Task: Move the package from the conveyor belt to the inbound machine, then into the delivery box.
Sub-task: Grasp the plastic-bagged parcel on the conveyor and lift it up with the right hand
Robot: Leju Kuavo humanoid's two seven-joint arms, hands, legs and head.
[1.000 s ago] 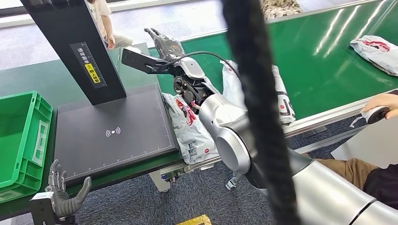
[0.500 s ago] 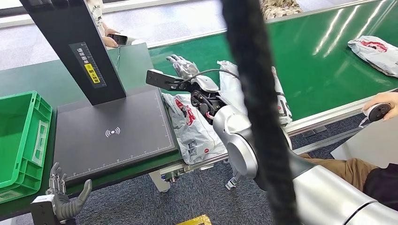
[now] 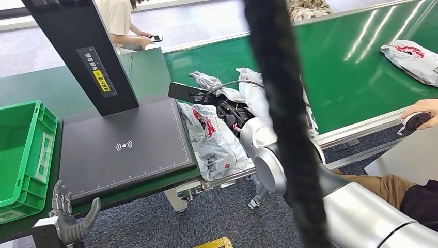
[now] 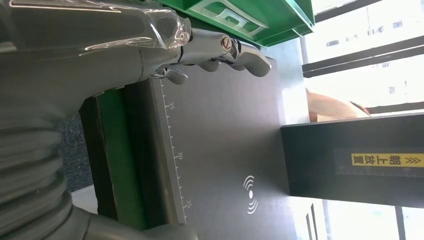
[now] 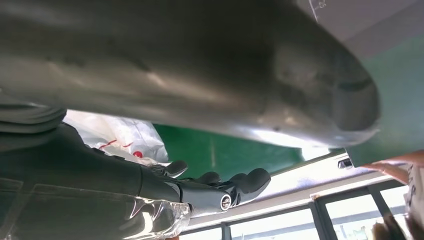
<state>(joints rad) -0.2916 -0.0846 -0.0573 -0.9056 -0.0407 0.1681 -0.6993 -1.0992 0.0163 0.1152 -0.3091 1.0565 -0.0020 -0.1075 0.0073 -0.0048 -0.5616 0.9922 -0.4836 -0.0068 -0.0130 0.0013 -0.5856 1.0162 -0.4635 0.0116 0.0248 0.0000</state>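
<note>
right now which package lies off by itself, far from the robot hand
The package at the belt's far right lies alone. The other packages cluster beside the black scanner pad, next to the right robot hand.

Green conveyor belt (image 3: pixel 361 67) carries white packages: one (image 3: pixel 212 137) at its near edge beside the black scanner platform (image 3: pixel 124 147), another (image 3: pixel 410 57) toward the far right.

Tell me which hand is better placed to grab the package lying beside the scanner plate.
The right hand. It reaches over the belt just above the package, fingers apart. The left hand hangs low off the table's near edge, far from it.
</note>
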